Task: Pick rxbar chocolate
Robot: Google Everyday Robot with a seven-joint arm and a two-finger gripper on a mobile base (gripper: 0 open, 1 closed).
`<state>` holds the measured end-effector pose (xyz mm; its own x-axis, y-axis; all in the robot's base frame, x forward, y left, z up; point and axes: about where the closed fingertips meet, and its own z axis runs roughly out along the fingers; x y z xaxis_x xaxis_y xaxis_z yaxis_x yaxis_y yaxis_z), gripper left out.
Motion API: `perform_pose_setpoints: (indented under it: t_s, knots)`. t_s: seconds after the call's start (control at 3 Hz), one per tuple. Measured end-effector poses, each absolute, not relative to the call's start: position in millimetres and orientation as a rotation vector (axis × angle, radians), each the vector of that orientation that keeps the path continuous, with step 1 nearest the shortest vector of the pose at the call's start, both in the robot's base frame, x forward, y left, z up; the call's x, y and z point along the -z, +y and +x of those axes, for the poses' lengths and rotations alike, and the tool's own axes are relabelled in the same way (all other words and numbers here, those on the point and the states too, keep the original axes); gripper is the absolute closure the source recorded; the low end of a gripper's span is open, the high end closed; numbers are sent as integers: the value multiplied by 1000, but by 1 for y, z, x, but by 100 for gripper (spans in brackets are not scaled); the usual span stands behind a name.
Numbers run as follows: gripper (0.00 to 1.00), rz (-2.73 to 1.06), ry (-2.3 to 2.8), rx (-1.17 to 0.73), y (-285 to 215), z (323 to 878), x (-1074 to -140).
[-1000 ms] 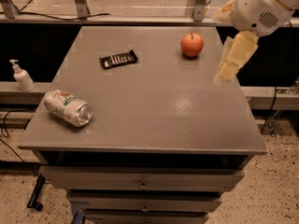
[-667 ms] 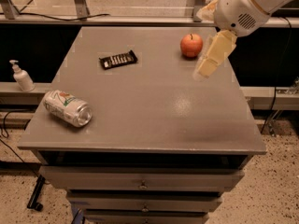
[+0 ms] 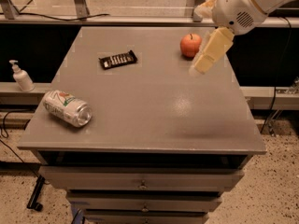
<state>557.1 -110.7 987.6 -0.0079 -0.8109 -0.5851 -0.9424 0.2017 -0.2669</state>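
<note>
Cream-coloured pincer (image 3: pixel 202 65) is hovering over the far right part of the grey tabletop (image 3: pixel 159 120), just beside a round red apple (image 3: pixel 190 45); it is spread wide open. Flat black rectangular rxbar chocolate (image 3: pixel 118 59) is lying far left of centre, well apart from the pincer. Silver-white soda can (image 3: pixel 67 108) is lying on its side near left.
</note>
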Motion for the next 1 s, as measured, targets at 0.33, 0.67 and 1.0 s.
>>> perform_pose_setpoints:
  t_s: [0.33, 0.67, 1.0]
  knots:
    - [0, -1564, 1798, -329, -70, 578, -980]
    - [0, -1471, 1776, -354, -26, 625, -970]
    - [0, -1421, 1801, -382, 13, 669, -953]
